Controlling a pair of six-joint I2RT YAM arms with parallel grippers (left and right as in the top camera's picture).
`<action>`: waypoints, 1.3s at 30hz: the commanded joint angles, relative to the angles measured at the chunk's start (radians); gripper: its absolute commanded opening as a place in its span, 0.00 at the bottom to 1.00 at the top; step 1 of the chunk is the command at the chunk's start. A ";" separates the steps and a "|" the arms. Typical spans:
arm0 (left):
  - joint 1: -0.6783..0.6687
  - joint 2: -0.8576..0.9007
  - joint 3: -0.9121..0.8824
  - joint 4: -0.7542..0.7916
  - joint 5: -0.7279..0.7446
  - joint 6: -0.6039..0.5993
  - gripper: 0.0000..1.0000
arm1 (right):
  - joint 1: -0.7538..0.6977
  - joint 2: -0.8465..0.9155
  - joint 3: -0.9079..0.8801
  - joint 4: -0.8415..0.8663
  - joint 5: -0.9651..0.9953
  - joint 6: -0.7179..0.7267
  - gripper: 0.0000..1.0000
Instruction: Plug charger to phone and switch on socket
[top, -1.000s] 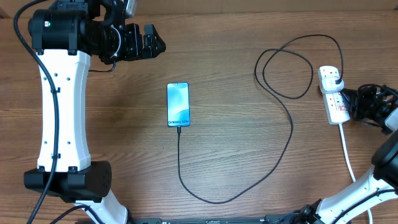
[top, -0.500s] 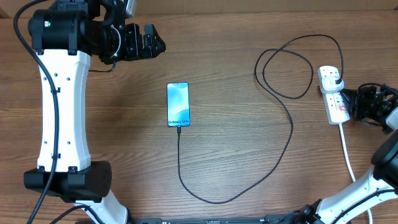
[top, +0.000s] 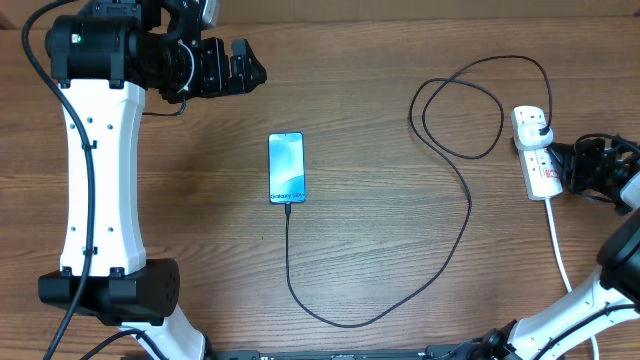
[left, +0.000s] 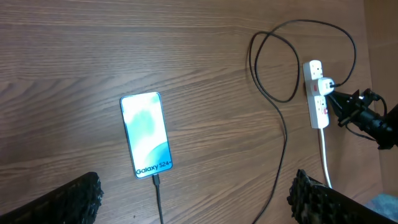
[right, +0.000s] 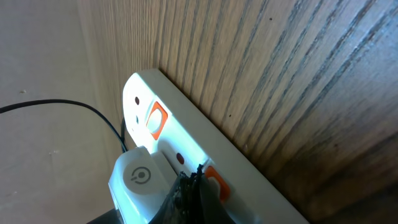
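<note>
A smartphone (top: 286, 167) with a lit blue Galaxy S24+ screen lies flat near the middle of the wooden bench (top: 380, 90). The thin black charger cable (top: 469, 215) meets its near short edge, curves toward the bench's near edge, then loops up to the white power strip (top: 537, 152) at the right edge. The left gripper (top: 248, 63) hovers by the far left corner, fingers spread wide and empty, while the right gripper (top: 566, 168), fingers pinched together, has its tip against the power strip beside an orange-red switch (right: 214, 180).

All three views share the socket (top: 541, 172), right wrist closest.
</note>
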 joint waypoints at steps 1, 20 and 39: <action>-0.006 -0.017 0.005 -0.002 0.004 0.001 1.00 | 0.039 0.012 -0.040 -0.041 0.011 -0.012 0.04; -0.006 -0.017 0.005 -0.002 0.004 0.001 1.00 | 0.024 0.011 -0.038 -0.034 0.063 -0.007 0.04; -0.006 -0.017 0.005 -0.002 0.004 0.001 1.00 | -0.144 -0.425 0.002 -0.106 -0.100 -0.002 0.04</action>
